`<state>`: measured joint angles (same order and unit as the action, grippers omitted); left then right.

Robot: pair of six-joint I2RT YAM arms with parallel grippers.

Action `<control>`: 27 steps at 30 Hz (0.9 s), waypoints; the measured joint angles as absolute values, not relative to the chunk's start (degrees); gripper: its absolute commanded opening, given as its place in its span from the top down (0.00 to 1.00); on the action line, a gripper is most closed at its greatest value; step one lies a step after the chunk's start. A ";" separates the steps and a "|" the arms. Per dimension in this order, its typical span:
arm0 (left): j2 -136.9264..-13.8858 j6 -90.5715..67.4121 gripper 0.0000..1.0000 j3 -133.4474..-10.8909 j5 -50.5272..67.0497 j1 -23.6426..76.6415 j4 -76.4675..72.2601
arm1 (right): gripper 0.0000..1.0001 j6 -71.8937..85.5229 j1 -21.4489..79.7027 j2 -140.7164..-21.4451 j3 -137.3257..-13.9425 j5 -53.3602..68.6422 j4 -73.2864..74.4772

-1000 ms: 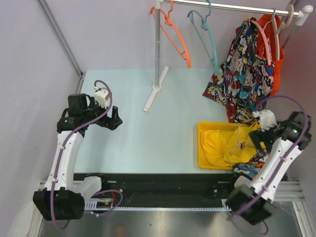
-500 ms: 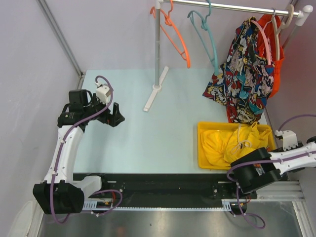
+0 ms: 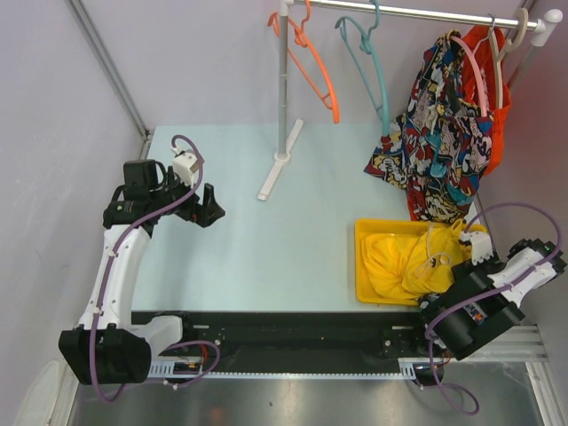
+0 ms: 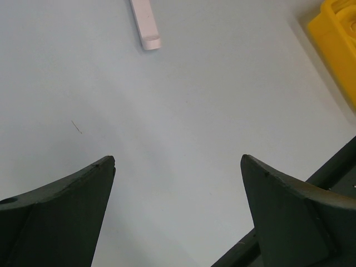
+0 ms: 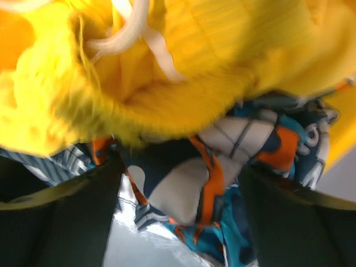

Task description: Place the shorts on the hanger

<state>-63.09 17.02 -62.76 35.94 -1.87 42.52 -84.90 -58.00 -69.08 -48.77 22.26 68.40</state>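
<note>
Straight ahead of your right gripper (image 5: 178, 172), framed by its two spread fingers, lie the shorts (image 5: 233, 167); their navy, teal, orange and white print shows just below a bunched yellow garment (image 5: 194, 55) that sits above and partly over them. Nothing is pinched; both fingers stand wide and clear of the cloth, though how close the tips are to the fabric you cannot tell from the blurred wrist view. From overhead, that gripper is at the near right corner of the yellow bin (image 3: 362, 266).

Your left gripper (image 4: 178, 161) is also spread wide and holds nothing; below it is only bare table (image 4: 222, 83), with the rack foot (image 4: 146, 22) ahead of it. The hanger (image 3: 377, 75) hangs by its hook from the rail (image 3: 426, 13), well beyond both grippers.

By my reading you are at the first step, the reach for the shorts; the hanging itself has not begun. The next move calls for driving the right fingers onto the printed cloth alone, low enough to pass under the yellow folds, then closing on a good thickness of fabric; if you catch the yellow garment's edge or its white cord as well, both will likely come up together.
</note>
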 measured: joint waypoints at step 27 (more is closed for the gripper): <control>-65.14 16.99 0.00 -64.64 36.86 -1.87 41.36 | 1.00 -82.46 -66.52 -60.55 -74.17 33.01 77.12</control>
<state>-65.14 16.99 -64.64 36.86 -1.87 41.36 -82.46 -66.52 -60.55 -74.17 33.01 77.12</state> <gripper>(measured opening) 0.996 0.021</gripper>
